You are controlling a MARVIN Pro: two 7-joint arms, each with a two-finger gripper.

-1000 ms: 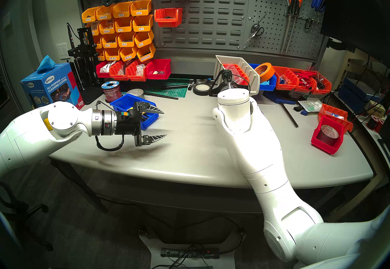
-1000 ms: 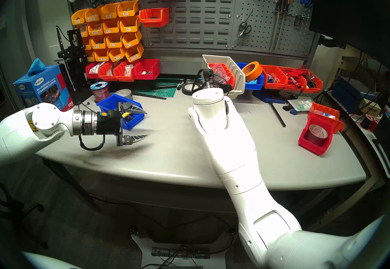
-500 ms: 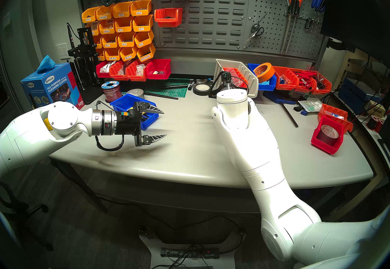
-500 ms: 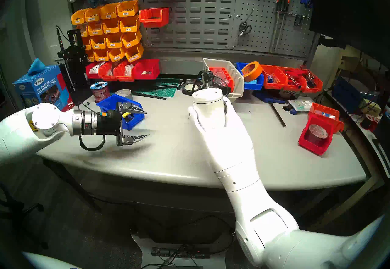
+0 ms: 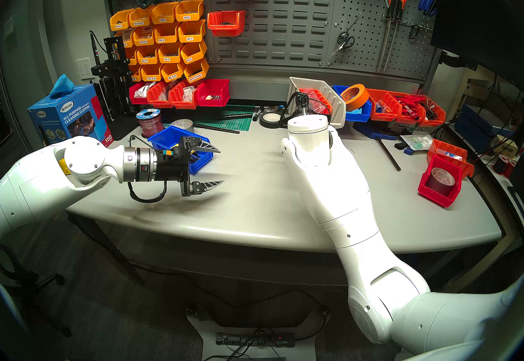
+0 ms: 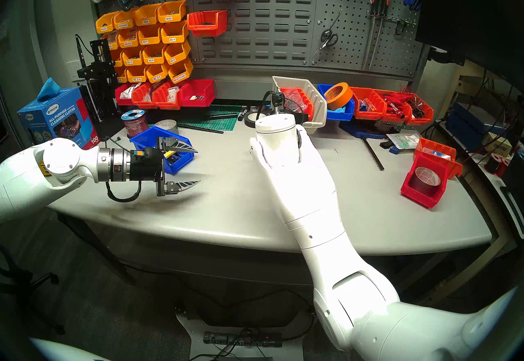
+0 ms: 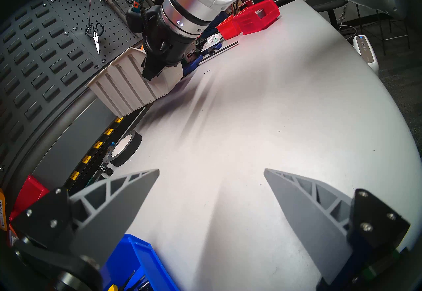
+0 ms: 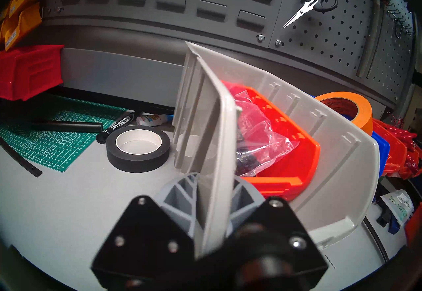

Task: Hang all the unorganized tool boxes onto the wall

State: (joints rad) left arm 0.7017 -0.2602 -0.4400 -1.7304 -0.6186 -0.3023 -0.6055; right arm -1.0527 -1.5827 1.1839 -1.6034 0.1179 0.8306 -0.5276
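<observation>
**Beige bin gripped at its side wall; two blue bins on the table**

The wall (image 5: 283, 14) is an upright dark grey metal panel with rows of raised rectangular louvre slots, flanked by perforated pegboard. Three orange-red bins hang on its left part.

The table (image 5: 255, 204) has a smooth, matt pale grey top with a rounded front edge.

The beige tool box (image 5: 334, 102) is the largest bin: hard plastic, open-topped, with vertical ribs on the outside of its side walls and a sloped front. It is tilted at the back of the table below the wall. It holds an orange-red bin with a crumpled clear plastic bag inside. Whether its base touches the table cannot be told.

The right tool (image 8: 213, 203) is clenched on the near side wall of the beige tool box, one ribbed grey finger on each face. In the head views the white wrist hides the fingers.

One blue tool box (image 5: 175, 139) sits on the left of the table, glossy, partly hidden behind the left tool; its contents are hard to make out. The second blue tool box (image 5: 360, 114) stands just right of the beige one, with an orange tape roll (image 5: 355, 95) leaning on it.

The left tool (image 5: 219, 166) hangs above the table, fingers spread wide, grasping nothing.

A black tape roll (image 8: 138, 146) lies flat left of the beige tool box.
</observation>
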